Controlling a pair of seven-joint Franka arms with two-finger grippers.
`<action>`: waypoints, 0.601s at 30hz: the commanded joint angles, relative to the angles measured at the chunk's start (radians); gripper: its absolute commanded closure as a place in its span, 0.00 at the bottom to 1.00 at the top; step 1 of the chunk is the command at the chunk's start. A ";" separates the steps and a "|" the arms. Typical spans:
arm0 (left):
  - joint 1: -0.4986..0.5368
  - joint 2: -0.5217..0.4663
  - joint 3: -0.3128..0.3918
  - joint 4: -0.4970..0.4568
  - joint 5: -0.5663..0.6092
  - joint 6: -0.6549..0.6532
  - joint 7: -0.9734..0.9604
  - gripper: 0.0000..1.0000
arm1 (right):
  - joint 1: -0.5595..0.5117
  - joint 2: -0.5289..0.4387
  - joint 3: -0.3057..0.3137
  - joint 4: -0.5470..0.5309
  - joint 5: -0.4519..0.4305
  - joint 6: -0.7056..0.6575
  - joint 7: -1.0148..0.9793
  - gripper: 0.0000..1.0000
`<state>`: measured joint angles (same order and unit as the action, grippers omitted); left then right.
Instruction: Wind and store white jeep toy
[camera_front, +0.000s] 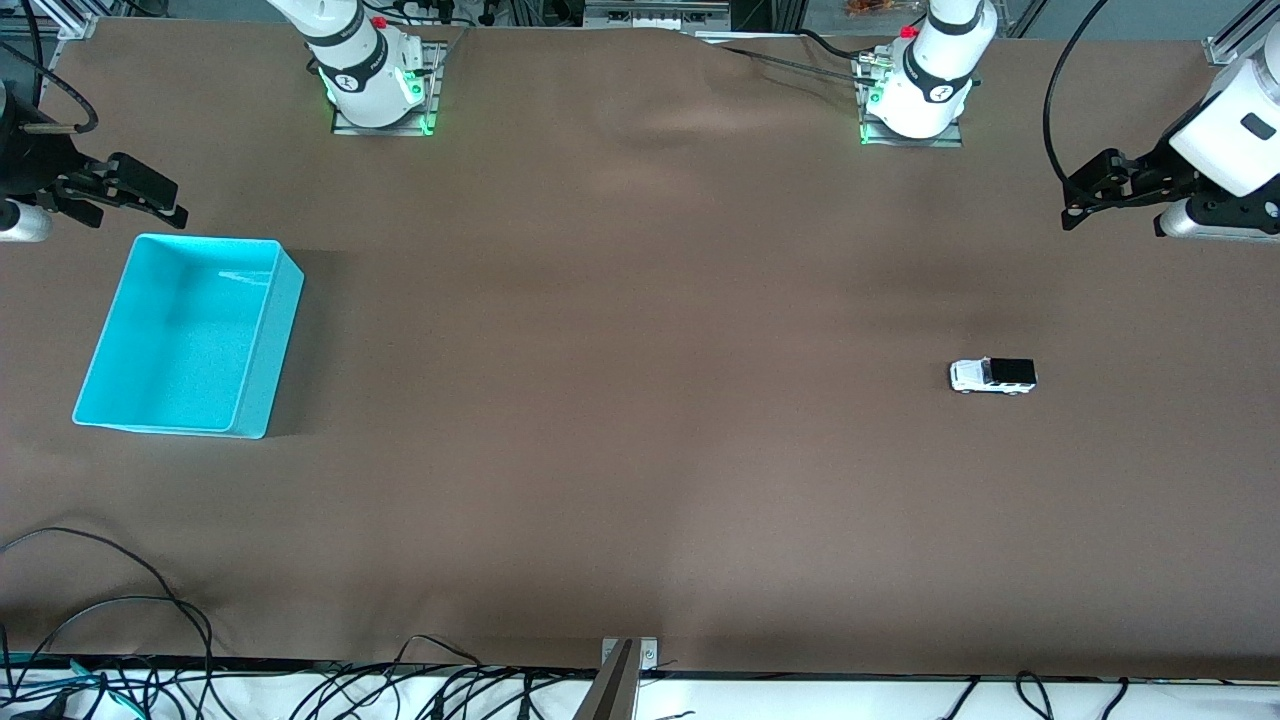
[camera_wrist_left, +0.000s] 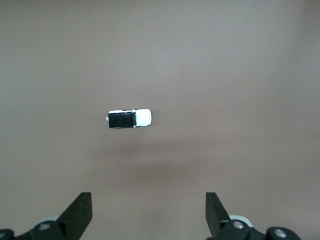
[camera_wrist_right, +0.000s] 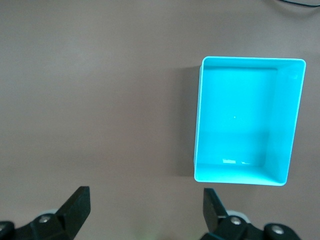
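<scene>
Left gripper (camera_front: 1085, 195): black, two-fingered, raised over bare table at the left arm's end; fingers (camera_wrist_left: 80, 212) spread wide apart, holding nothing. In its wrist view the toy lies on the cloth between the two fingertips' lines, well clear of both.

Right gripper (camera_front: 150, 195): black, two-fingered, raised at the right arm's end of the table, over the cloth just beside the bin's farther rim; fingers (camera_wrist_right: 75, 205) spread wide apart, holding nothing.

Tiny boxy white jeep toy (camera_front: 992, 376) with black roof and small dark wheels: resting on its wheels on the cloth toward the left arm's end, nearer the front camera than the left gripper's place; well apart from the bin.

Turquoise rectangular plastic bin (camera_front: 265, 345): open-topped, standing upright toward the right arm's end of the table.

Brown cloth-covered table (camera_front: 620, 400): bears both items.

Black cables (camera_front: 120, 610): looped at the table's nearest edge, right arm's end.
</scene>
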<state>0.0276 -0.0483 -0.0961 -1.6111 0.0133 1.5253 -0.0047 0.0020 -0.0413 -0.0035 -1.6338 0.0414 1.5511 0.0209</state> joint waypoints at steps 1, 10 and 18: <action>0.015 -0.002 -0.007 0.007 -0.012 -0.014 0.017 0.00 | -0.004 0.009 -0.003 0.023 0.018 -0.009 -0.019 0.00; 0.015 -0.002 -0.007 0.002 -0.013 -0.013 0.018 0.00 | -0.001 0.009 -0.001 0.025 0.018 -0.006 -0.019 0.00; 0.018 -0.001 -0.008 -0.001 -0.018 -0.007 0.018 0.00 | -0.001 0.009 -0.001 0.025 0.018 -0.006 -0.019 0.00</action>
<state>0.0285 -0.0471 -0.0960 -1.6133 0.0133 1.5244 -0.0047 0.0023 -0.0413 -0.0034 -1.6338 0.0416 1.5517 0.0207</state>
